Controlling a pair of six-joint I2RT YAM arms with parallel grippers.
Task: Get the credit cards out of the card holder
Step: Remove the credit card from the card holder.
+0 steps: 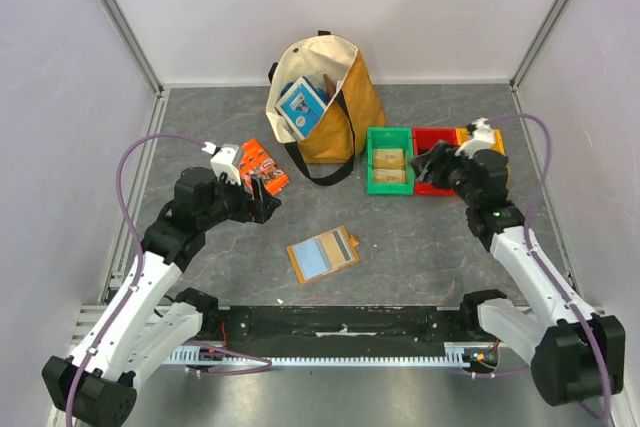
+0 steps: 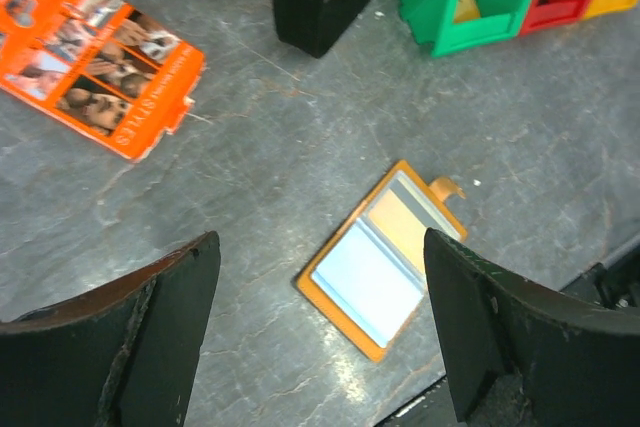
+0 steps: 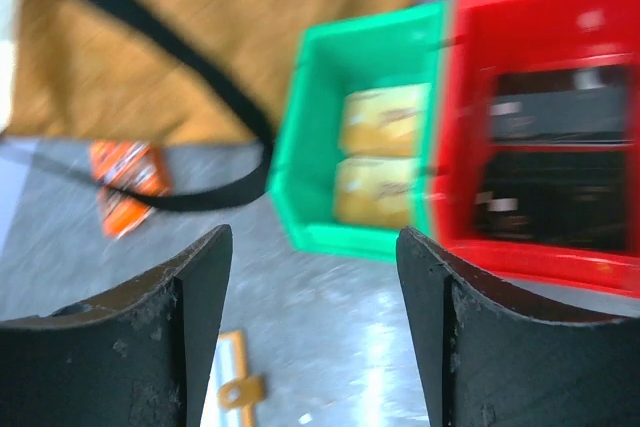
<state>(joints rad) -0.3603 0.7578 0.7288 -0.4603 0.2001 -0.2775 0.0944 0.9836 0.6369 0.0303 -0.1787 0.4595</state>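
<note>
My left gripper (image 2: pixel 320 252) and right gripper (image 3: pixel 315 242): both spread apart, nothing held. Card holder (image 1: pixel 322 255) lies open, 6 o'clock from tote bag (image 1: pixel 358 117).

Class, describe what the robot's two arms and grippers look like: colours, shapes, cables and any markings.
The left arm and right arm have white shells with black joints. A purple cable loops to each wrist. The left gripper and right gripper each have two broad, curved matt-black fingers. A small green light shows on the right arm.
</note>
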